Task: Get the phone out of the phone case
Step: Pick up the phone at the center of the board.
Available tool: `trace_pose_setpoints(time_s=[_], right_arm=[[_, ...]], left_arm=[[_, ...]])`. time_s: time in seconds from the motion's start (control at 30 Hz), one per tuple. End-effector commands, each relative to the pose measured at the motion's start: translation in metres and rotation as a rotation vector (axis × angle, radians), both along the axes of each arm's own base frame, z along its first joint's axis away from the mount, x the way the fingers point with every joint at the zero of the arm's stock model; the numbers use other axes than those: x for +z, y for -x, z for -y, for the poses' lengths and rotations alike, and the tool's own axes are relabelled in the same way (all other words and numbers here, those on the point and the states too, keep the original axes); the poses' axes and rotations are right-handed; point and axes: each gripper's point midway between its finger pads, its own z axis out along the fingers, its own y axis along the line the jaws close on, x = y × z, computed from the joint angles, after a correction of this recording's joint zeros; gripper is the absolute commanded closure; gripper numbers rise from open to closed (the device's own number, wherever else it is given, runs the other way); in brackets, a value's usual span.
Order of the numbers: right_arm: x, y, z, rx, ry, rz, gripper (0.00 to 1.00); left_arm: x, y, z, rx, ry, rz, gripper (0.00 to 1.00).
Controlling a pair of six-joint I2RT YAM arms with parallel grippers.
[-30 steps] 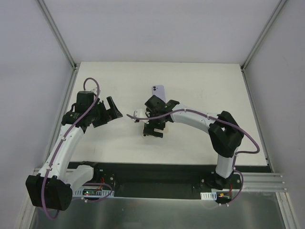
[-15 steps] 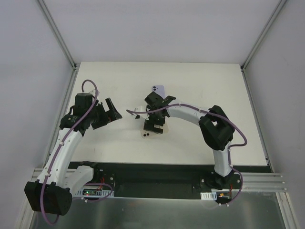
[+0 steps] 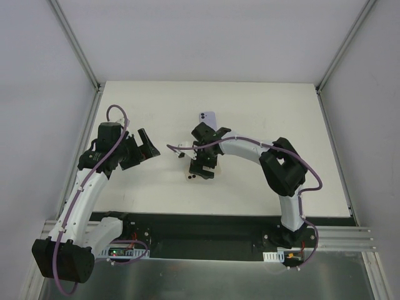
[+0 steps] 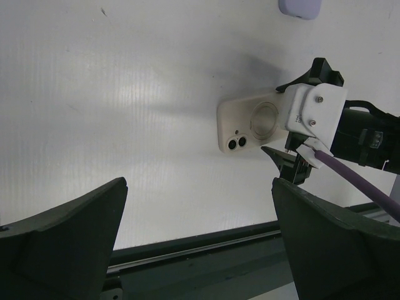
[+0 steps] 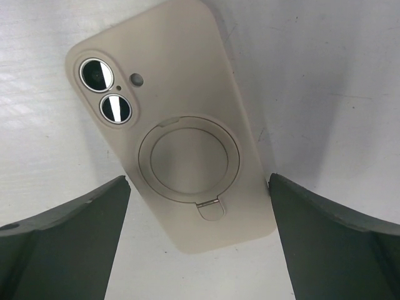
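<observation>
Now your right end effector point(image 5: 199, 187) hangs released, the beige phone case point(image 5: 181, 144) lying mid-frame between its spread fingers point(image 5: 62, 250).

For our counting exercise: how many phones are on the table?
2. A beige cased phone lies face down under the right gripper; a purple phone lies farther back, its near end hidden.

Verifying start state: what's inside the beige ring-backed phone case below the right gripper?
Two camera lenses show through the cutout of the beige ring-backed phone case, so a phone sits inside. Its body and screen are covered: the case lies back-up on the white table.
</observation>
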Motion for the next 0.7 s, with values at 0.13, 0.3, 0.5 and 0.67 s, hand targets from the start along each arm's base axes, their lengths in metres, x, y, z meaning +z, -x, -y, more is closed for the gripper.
trace_pose_setpoints(time_s=[0.13, 0.3, 0.5, 0.67], right_arm=[[-0.010, 0.012, 0.009, -0.013, 0.044, -0.043, 0.04], [-0.018, 0.023, 0.018, -0.116, 0.119, -0.112, 0.04], [0.001, 0.053, 0.012, -0.178, 0.049, -0.198, 0.04], [0.010, 0.073, 0.029, -0.210, 0.215, -0.179, 0.04]], left_arm=[[-0.001, 0.007, 0.002, -0.002, 0.028, -0.002, 0.01], [-0.004, 0.008, 0.000, 0.000, 0.018, -0.005, 0.01], [-0.008, 0.005, 0.000, -0.007, 0.004, -0.018, 0.01], [-0.010, 0.002, -0.001, -0.010, -0.004, -0.029, 0.01]])
